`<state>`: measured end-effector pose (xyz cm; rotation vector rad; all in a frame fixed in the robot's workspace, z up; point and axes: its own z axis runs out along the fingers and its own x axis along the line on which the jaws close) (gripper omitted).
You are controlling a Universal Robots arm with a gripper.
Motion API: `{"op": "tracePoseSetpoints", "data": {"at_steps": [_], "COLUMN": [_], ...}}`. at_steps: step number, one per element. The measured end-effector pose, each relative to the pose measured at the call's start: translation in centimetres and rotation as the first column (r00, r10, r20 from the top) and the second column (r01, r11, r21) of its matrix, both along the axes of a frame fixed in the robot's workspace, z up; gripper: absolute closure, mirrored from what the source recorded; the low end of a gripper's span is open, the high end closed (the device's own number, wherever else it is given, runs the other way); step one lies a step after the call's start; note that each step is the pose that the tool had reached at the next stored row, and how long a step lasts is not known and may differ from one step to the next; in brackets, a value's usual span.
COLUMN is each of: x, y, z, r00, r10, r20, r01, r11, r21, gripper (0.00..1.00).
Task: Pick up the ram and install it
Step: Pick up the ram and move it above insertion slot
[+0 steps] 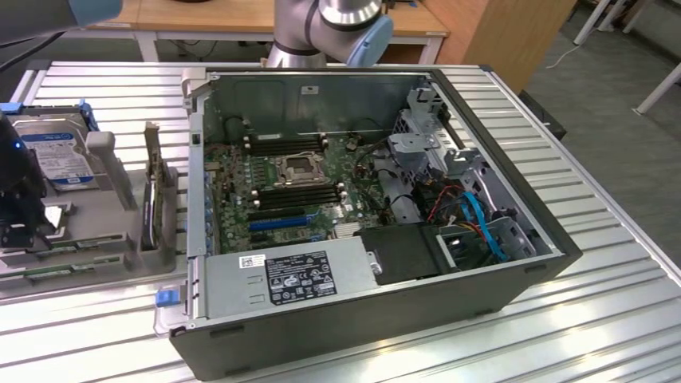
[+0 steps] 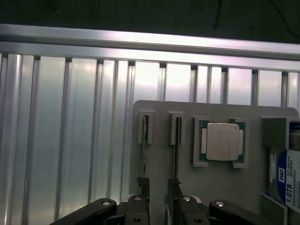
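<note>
Open computer case (image 1: 426,323) beside parts tray (image 1: 94,277)

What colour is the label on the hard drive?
Blue and white. The hard drive shows best in the exterior view.

We get the hard drive (image 2: 287,174) cut at the picture's edge; gripper (image 2: 159,183) covers ends of both ram sticks (image 2: 145,145).

The arm (image 1: 324,20) rises from a silver joint with a blue cap at the back of the exterior view. Its dark wrist (image 1: 16,171) hangs low at the exterior view's far left, pointing down. The gripper (image 2: 158,185) holds its two black fingers (image 2: 142,185) parallel and spread wide, closed on nothing.
</note>
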<state>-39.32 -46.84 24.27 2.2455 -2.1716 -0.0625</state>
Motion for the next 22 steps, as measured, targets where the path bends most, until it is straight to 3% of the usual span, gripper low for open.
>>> {"op": "tracePoseSetpoints", "data": {"at_steps": [15,22], "x": [0.0,0.0], "y": [-0.92,-0.97], "z": [-0.04,-0.04], "r00": [1.0,1.0], "r10": [0.0,0.0], "r20": [-0.0002,-0.0002], "r01": [0.0,0.0], "r11": [1.0,1.0], "r21": [-0.0007,-0.0007], "gripper": [0.7,0.7]}}
